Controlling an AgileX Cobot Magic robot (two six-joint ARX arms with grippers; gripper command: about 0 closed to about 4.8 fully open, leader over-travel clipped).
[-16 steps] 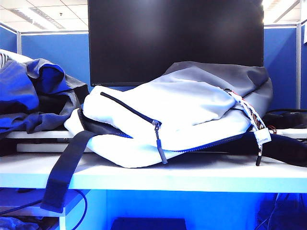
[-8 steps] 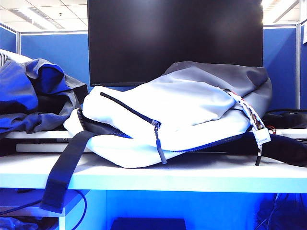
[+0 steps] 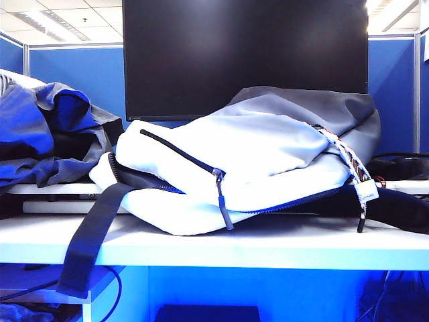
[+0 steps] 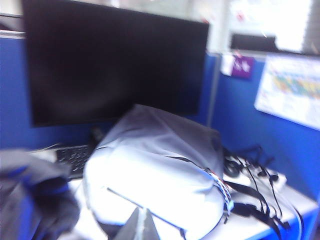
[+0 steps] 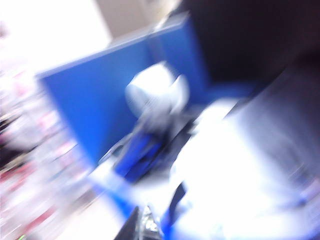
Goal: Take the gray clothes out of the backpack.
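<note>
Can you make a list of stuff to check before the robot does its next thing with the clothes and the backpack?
1. Gray clothes out of the backpack: ok, heaped left of it.
2. Backpack resting on the desk: ok.
3. Left gripper shut, holding nothing: ok.
4. Right gripper shut and empty: ok.
5. Black strap safe: not ok, dangling over the desk edge.

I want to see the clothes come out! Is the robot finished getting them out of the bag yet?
It looks done: the gray clothes lie piled beside the backpack, outside it. Nothing is in hand: the left gripper is shut and empty, in front of the bag, and the right gripper is shut too in a blurry view. The bag's main zipper still gapes. Nothing seems left.
</note>
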